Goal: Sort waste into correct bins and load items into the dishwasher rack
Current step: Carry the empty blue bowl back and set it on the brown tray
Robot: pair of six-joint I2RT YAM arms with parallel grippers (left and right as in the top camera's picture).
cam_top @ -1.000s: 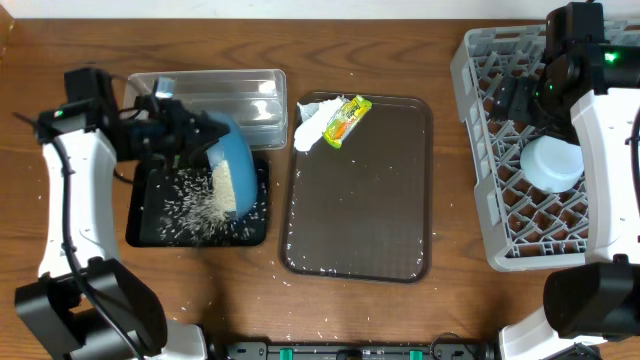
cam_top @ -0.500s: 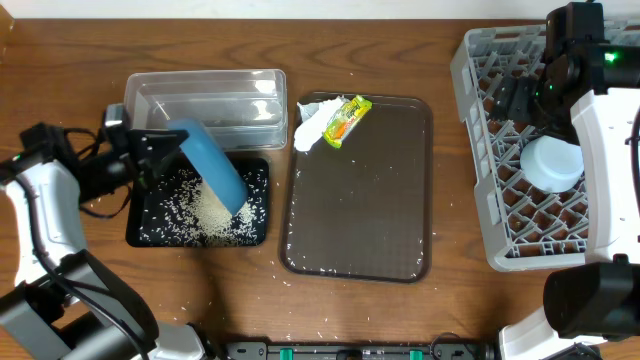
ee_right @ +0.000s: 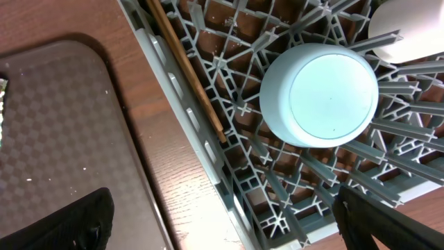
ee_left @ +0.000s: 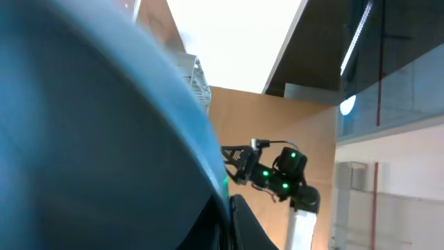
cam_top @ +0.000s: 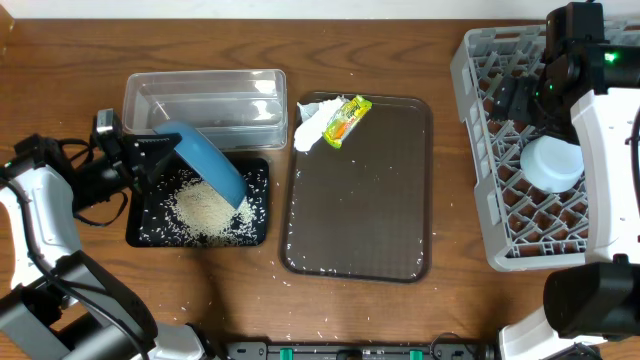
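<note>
My left gripper [cam_top: 152, 156] is shut on the rim of the large dark-blue bowl [cam_top: 207, 166], which is tipped steeply on edge over the black tray-bin [cam_top: 135, 236]. A pile of white rice [cam_top: 205, 210] lies in that bin. In the left wrist view the bowl [ee_left: 83, 139] fills most of the frame. My right gripper [ee_right: 229, 229] hangs open over the left edge of the grey dishwasher rack [cam_top: 480, 150]. In the rack a small light-blue bowl [ee_right: 319, 94] sits upside down beside the chopsticks [ee_right: 187, 69]. The crumpled tissue [cam_top: 310, 128] and snack wrapper [cam_top: 346, 119] lie on the brown tray's far corner.
The clear tub [cam_top: 205, 98] stands just behind the black bin. The dark-brown serving tray [cam_top: 358, 200] lies mid-table with scattered rice grains. A few grains lie on the wood near its front-left corner. Part of a white cup [ee_right: 409, 28] shows in the rack.
My left arm has drawn back to the left and the dark-blue bowl has tipped further on edge. The rice has spilled from it into a pile in the black bin. The right arm has not moved.
</note>
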